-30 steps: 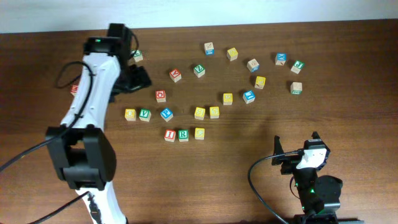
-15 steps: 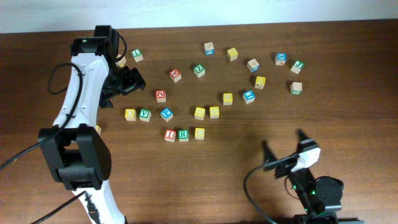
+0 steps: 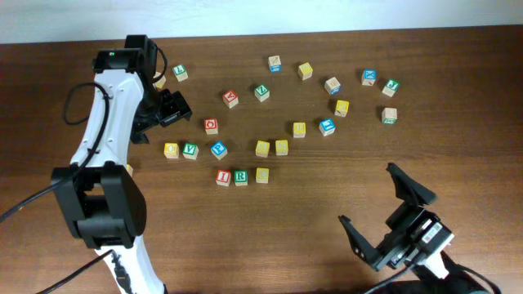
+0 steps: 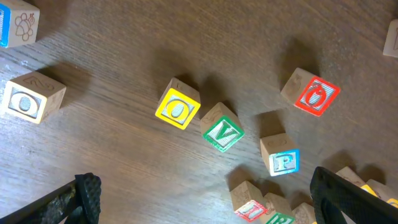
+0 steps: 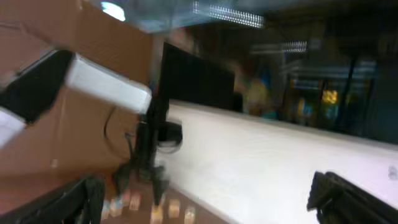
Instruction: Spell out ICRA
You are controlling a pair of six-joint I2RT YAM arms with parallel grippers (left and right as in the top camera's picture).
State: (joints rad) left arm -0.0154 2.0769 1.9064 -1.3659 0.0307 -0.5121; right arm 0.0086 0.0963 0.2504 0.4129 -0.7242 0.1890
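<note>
Lettered wooden blocks lie scattered on the brown table [image 3: 310, 212]. A red I block [image 3: 223, 177], a green R block [image 3: 241, 176] and a yellow block [image 3: 262, 175] stand in a row. A red A block [image 3: 230, 99] lies further back. My left gripper [image 3: 159, 117] is open and empty, hovering left of a red O block [image 3: 211, 126]. In the left wrist view my left gripper [image 4: 204, 190] is above a yellow O block [image 4: 178, 107], a green V block [image 4: 222, 129] and a blue P block [image 4: 280, 155]. My right gripper [image 3: 384, 214] is open and empty at the front right.
More blocks lie towards the back right, among them a blue one [image 3: 368, 77] and a green one [image 3: 391, 86]. The right wrist view is blurred and tilted up: my right gripper [image 5: 205, 199] frames a white wall, and the left arm with some blocks shows in the distance.
The right arm has swung and tilted, and its jaws now spread wide at the front right. The left gripper shifted slightly left a second ago and has held still since.
</note>
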